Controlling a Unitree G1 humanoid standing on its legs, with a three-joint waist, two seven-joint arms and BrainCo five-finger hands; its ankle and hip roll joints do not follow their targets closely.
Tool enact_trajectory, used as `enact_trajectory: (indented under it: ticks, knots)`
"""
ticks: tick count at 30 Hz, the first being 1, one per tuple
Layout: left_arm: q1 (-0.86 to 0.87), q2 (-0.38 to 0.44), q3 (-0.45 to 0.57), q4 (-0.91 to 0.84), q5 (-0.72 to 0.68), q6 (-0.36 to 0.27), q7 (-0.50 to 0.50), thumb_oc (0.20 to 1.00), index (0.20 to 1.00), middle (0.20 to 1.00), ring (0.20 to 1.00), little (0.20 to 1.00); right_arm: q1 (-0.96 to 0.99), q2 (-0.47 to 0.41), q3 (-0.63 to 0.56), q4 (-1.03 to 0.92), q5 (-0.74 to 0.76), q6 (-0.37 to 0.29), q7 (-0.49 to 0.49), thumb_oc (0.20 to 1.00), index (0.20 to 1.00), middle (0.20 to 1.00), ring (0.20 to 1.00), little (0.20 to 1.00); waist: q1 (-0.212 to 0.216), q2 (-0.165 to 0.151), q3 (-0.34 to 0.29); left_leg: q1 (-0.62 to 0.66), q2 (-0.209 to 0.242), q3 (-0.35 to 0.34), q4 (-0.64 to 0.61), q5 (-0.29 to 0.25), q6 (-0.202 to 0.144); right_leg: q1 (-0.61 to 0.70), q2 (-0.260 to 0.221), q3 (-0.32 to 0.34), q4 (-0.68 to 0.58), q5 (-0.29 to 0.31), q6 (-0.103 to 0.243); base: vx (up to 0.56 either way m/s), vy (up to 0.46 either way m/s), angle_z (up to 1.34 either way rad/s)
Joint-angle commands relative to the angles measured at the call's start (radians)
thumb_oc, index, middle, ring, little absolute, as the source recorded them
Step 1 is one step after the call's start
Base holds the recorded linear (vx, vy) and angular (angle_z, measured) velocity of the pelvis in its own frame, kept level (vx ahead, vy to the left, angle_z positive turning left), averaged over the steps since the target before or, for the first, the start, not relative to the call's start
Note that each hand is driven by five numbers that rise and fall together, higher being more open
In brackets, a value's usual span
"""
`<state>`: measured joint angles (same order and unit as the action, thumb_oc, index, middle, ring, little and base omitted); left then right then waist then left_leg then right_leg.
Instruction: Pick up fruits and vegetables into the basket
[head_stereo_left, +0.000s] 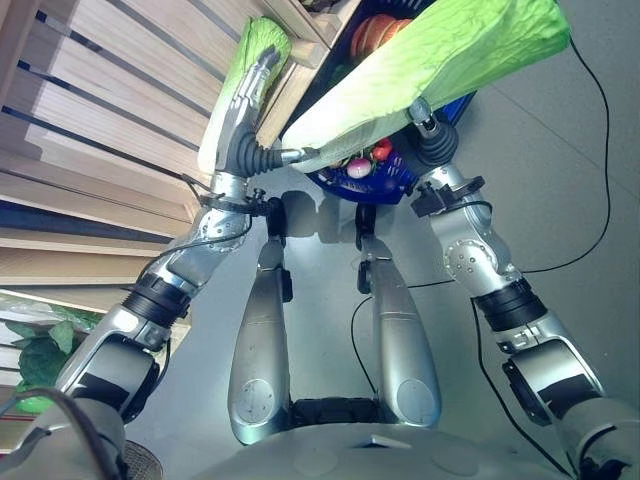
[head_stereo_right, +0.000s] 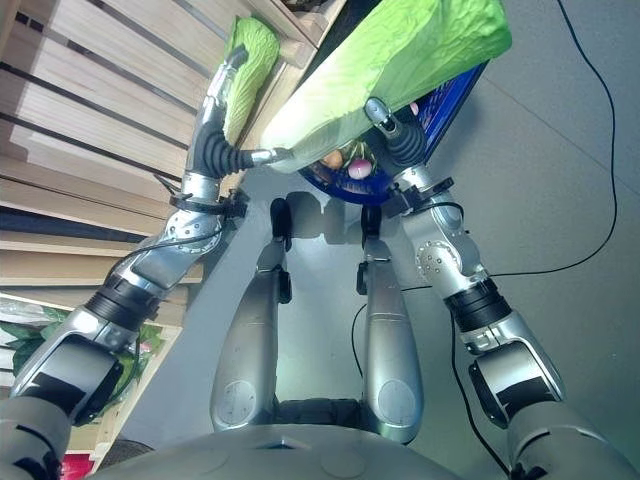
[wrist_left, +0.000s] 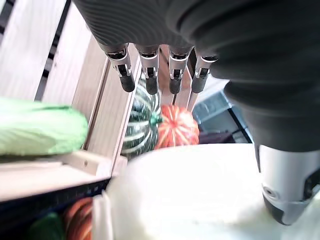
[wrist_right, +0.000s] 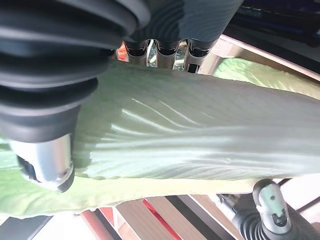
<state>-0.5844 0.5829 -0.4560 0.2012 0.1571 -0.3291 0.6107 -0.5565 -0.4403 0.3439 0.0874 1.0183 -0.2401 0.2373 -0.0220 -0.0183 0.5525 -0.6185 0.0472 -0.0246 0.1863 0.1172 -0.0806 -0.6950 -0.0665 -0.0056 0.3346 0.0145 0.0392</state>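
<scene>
Cabbage (head_stereo_left: 430, 60), long, ribbed, pale green, clasped in right hand (wrist_right: 165, 50), near straight-fingered left hand (wrist_left: 160, 75).

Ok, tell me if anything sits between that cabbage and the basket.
Nothing visible does. The cabbage, carried in the right hand, hangs directly above the basket. Fruit already lies in the basket beneath its pale end, so room may be tight.

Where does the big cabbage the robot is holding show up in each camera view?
Left eye view: big cabbage runs from upper right down to centre.
Right eye view: it spans the top centre.
Left wrist view: its pale end lies across the bottom.
Right wrist view: it crosses the middle.
Shared landmark: blue basket.
</scene>
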Motion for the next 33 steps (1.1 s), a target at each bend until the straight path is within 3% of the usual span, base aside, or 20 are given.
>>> enact_trajectory:
  ticks: [1,17,26,33]
  knots:
    - [-0.053,0.019,0.17,0.078,-0.013,0.019,0.104,1.0,1.0,1.0,1.0,1.0,0.038,0.011,-0.028,-0.095,-0.021,-0.005,0.056,0.2,0.2,0.2,0.2,0.2,-0.013,-0.021,-0.033,-0.009,-0.077,0.01,0.047,-0.082,0.03,0.049,0.027,-0.055,-0.059,0.011,0.044,0.0,0.036,-0.02]
    - [-0.072,-0.006,0.217,0.259,-0.1,0.055,0.143,1.0,1.0,1.0,1.0,1.0,0.014,0.024,-0.059,-0.062,-0.095,-0.033,0.007,0.2,0.2,0.2,0.2,0.2,-0.024,-0.012,-0.033,-0.004,-0.078,0.01,0.054,-0.087,0.028,0.053,0.035,-0.042,-0.048,-0.004,0.036,0.0,0.007,-0.02]
    - [-0.103,-0.021,0.204,0.384,-0.163,0.07,0.137,1.0,1.0,1.0,1.0,1.0,-0.053,-0.015,-0.035,0.03,-0.302,-0.051,-0.226,0.2,0.2,0.2,0.2,0.2,-0.028,-0.003,-0.033,-0.01,-0.08,0.01,0.061,-0.08,0.027,0.045,0.033,-0.04,-0.045,0.001,0.035,0.0,0.004,-0.01]
    - [-0.159,-0.029,0.178,0.505,-0.199,0.035,0.097,1.0,1.0,1.0,1.0,1.0,-0.204,-0.067,0.003,0.255,-0.406,0.02,-0.378,0.2,0.2,0.2,0.2,0.2,-0.011,0.013,-0.033,-0.013,-0.083,0.009,0.075,-0.087,0.023,0.043,0.025,-0.05,-0.035,-0.007,0.032,0.0,0.0,0.0]
